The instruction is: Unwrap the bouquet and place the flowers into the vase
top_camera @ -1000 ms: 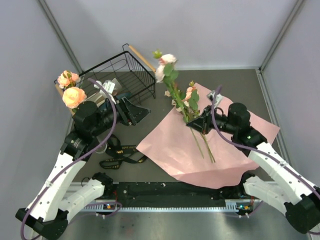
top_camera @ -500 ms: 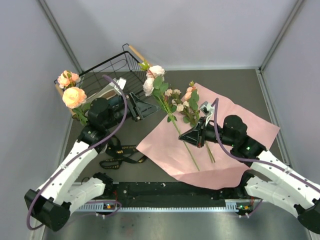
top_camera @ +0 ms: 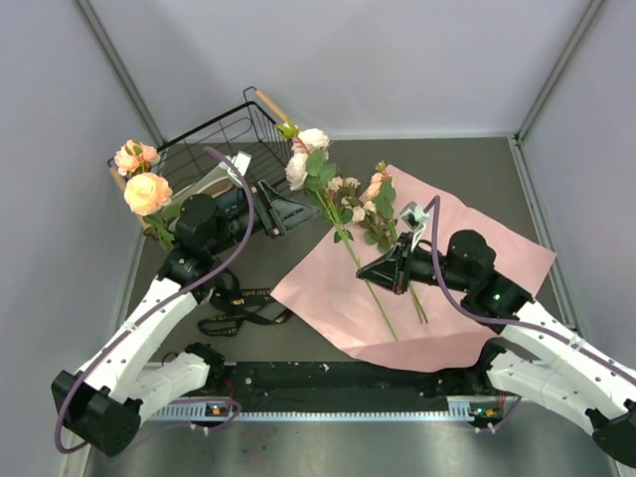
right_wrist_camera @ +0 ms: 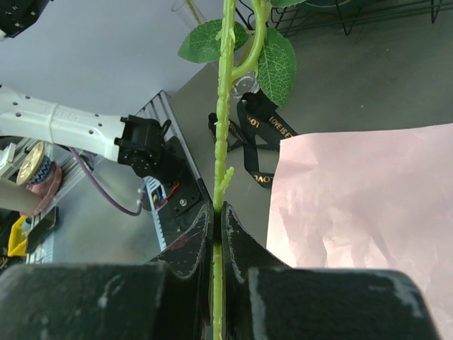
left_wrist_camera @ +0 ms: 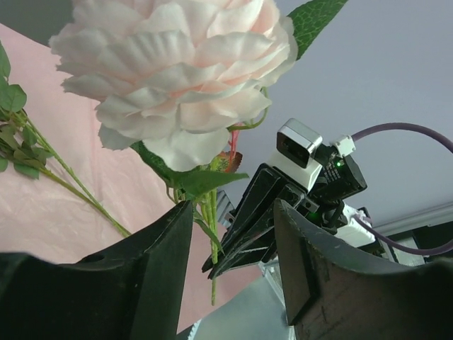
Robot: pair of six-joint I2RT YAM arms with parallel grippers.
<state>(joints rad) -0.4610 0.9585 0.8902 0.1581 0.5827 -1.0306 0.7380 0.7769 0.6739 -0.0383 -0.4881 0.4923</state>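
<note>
- Grip: right end effector (right_wrist_camera: 218, 210) is pressed together on the green stem (right_wrist_camera: 225, 106) of one rose (top_camera: 303, 159), holding it up off the table (top_camera: 477, 169) so it slants far-left.
- Left end effector (left_wrist_camera: 232, 212) is spread and grips nothing. The bloom sits just above its fingers (left_wrist_camera: 156, 276), and the stem runs past their gap.
- Done, as I judge it: the bouquet is unwrapped. The paper (top_camera: 318, 288) lies flat and the ribbon (top_camera: 234, 308) is loose near the left arm.
- Two peach roses (top_camera: 146, 192) stand at the far left, apparently in the vase, which the left arm hides.
- Left to do: the held rose must go in, then the few flowers (top_camera: 376, 194) lying on the paper just beside the right end effector.
- The peach roses stand well left of the held rose, beside the basket (top_camera: 229, 139).
</note>
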